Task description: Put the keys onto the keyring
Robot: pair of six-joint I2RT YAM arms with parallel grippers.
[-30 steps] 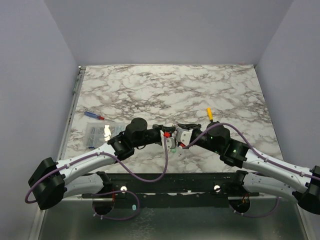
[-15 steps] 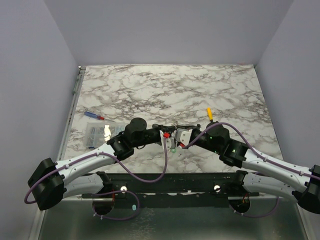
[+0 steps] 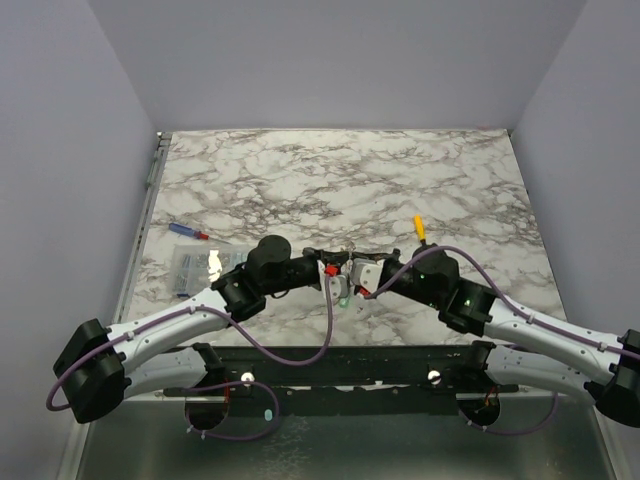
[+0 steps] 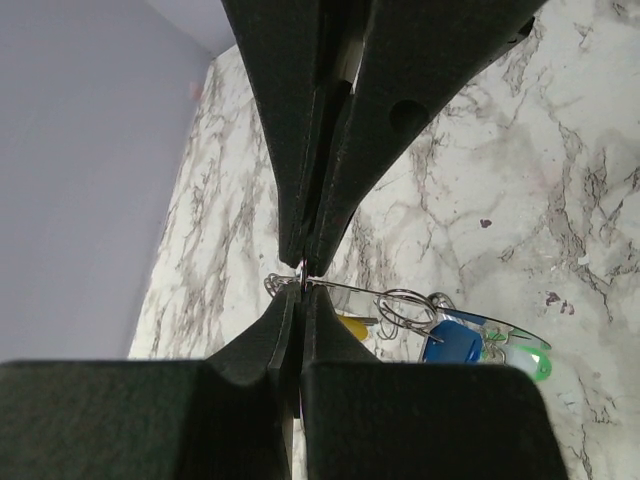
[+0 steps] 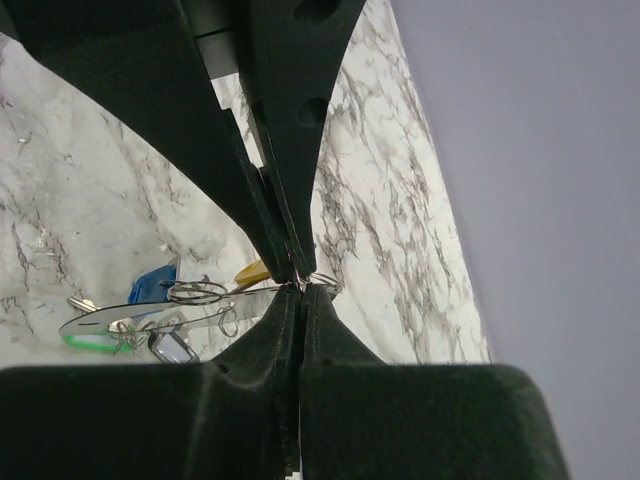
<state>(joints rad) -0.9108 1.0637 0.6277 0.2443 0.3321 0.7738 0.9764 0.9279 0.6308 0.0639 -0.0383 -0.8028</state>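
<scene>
Both grippers meet over the near middle of the table. My left gripper (image 3: pixel 326 268) (image 4: pixel 302 287) and my right gripper (image 3: pixel 357 272) (image 5: pixel 300 290) are each shut on the keyring (image 4: pixel 420 297) (image 5: pixel 200 298), a thin silver wire loop held above the table between them. Their tips pinch the wire at almost the same spot. A blue-headed key (image 4: pixel 455 340) (image 5: pixel 155 283) and a green-headed key (image 3: pixel 343 298) (image 4: pixel 525 360) (image 5: pixel 90 340) hang on the wire by small rings. A yellow-handled screwdriver (image 3: pixel 420 226) (image 5: pixel 252 271) lies on the table to the right.
A slim blue-and-red stick (image 3: pixel 188 231) and a clear plastic packet (image 3: pixel 200 268) lie near the left edge of the marble table (image 3: pixel 340 180). A metal rail (image 3: pixel 150 175) runs along that edge. Grey walls close in the back and sides.
Both grippers stay pinched on the wire. The left gripper has edged slightly upward.
</scene>
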